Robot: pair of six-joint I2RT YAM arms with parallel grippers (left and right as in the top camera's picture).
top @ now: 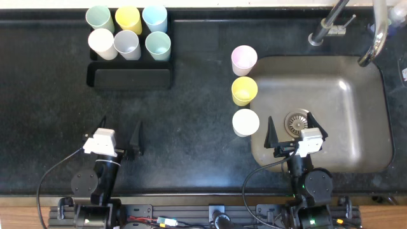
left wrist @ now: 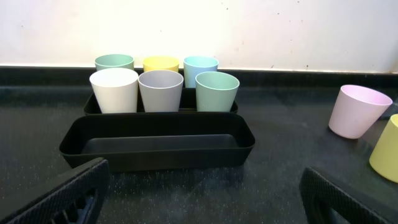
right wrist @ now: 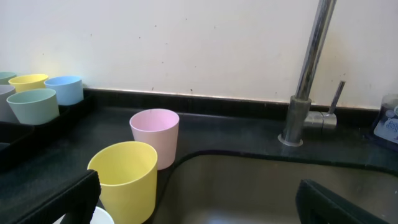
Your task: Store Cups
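Three loose cups stand in a line on the black counter beside the sink: a pink cup, a yellow cup and a white cup. A black tray at the back left holds several cups in its far rows, its near row bare. My left gripper stands open in front of the tray. Over the sink's near left part, my right gripper is open, close to the white cup.
The steel sink takes up the right side, with a drain and a tap behind it. A wall runs along the counter's back edge. Bare black counter lies between tray and loose cups.
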